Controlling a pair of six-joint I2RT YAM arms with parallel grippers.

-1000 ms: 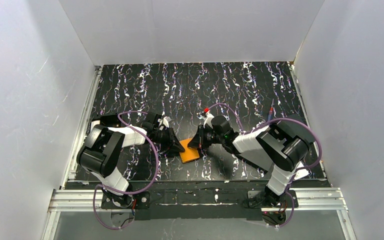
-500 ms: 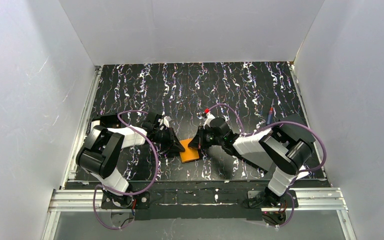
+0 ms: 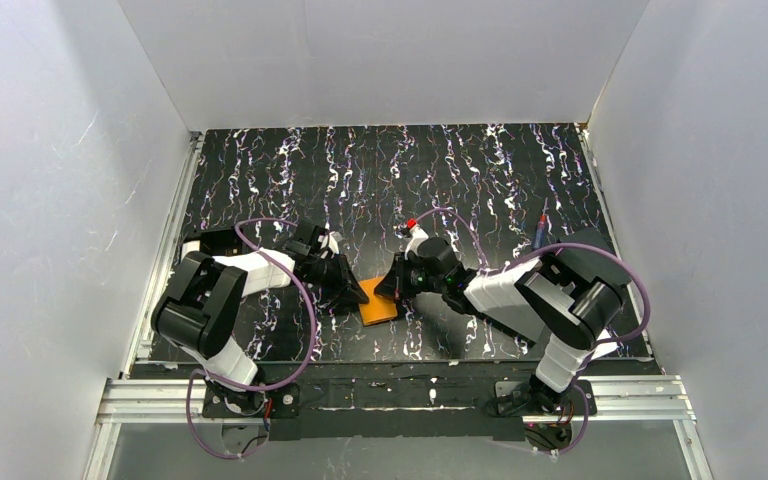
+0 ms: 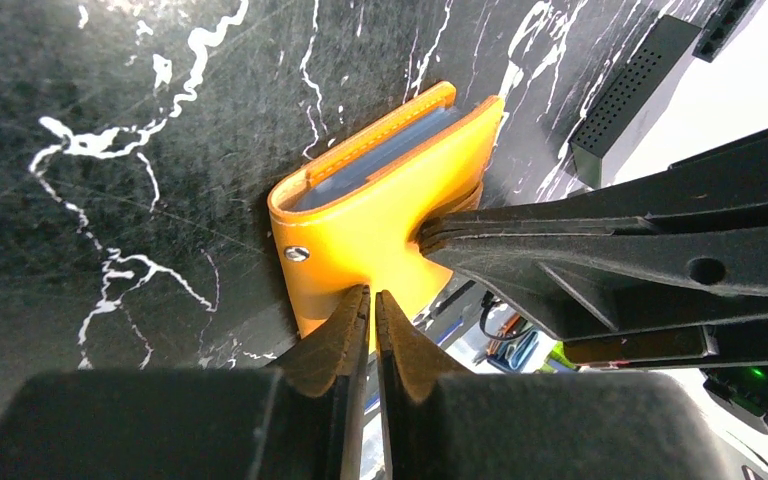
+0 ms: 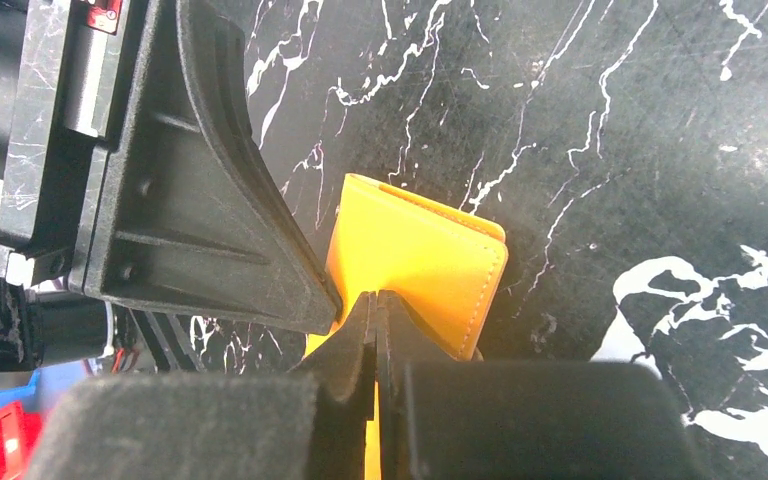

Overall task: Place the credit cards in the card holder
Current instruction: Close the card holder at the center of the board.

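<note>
Black marbled table carries the orange holder, folded, with grey sleeves showing at its far edge. Left gripper is clamped on the holder's near edge. Right gripper is clamped on the adjacent side, fingertips beside the left's.

Near edge of card holder behind left tool

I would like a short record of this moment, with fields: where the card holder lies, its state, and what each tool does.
card holder: orange, lying on the table between the two arms
state: folded, grey-blue sleeves showing at one edge
left tool: shut on the cover's edge
right tool: shut on another edge of the cover
</note>
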